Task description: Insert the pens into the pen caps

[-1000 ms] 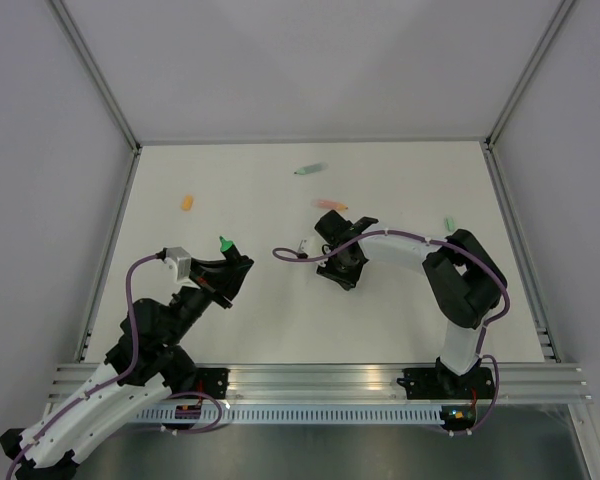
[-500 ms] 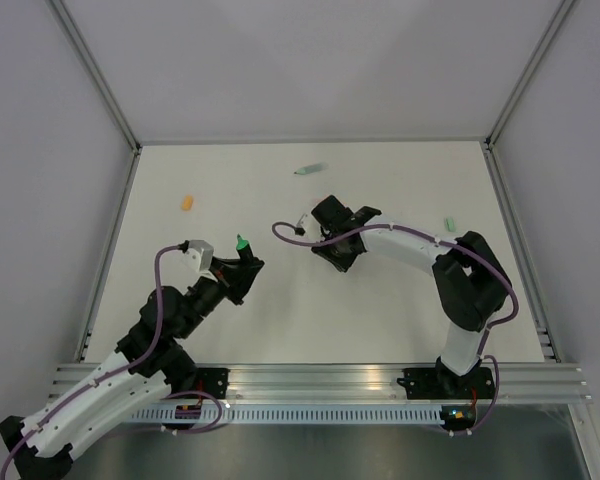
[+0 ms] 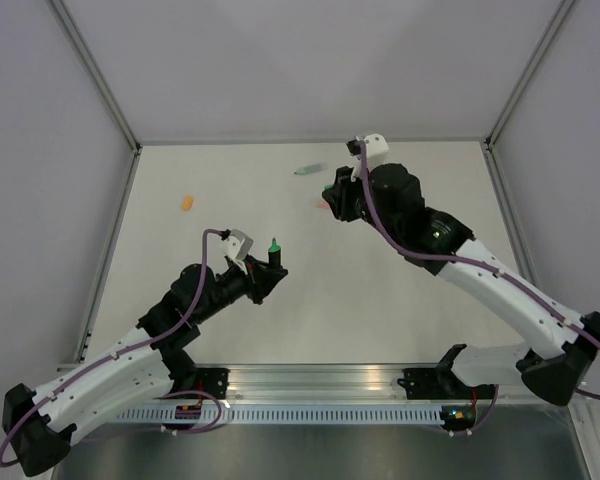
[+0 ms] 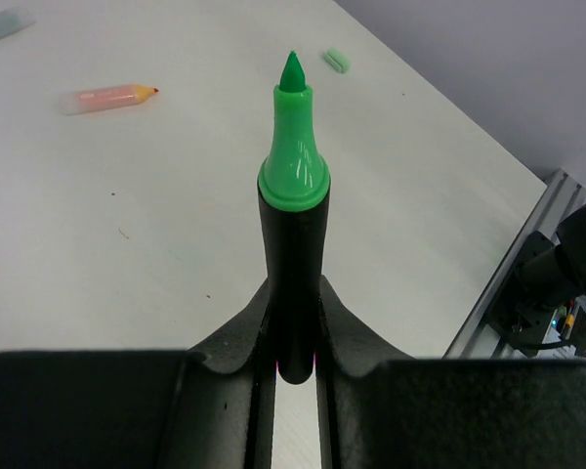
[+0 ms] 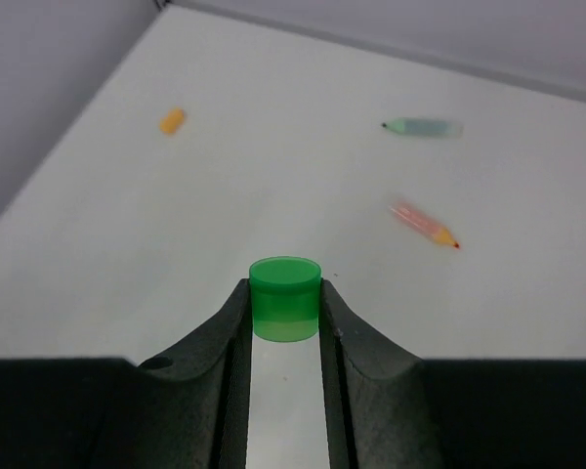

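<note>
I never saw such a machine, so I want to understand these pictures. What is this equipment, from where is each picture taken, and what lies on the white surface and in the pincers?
These are two robot arms bolted at the near edge of a white table. One picture looks down from above; the other two come from a camera on each wrist, so that arm's black fingers show at the bottom. The left pincer is shut on a black marker with a bright green tip. The right pincer grips a bright green cap. Loose on the table lie a salmon orange pen, a pale mint pen, an orange cap and a mint cap.
</note>
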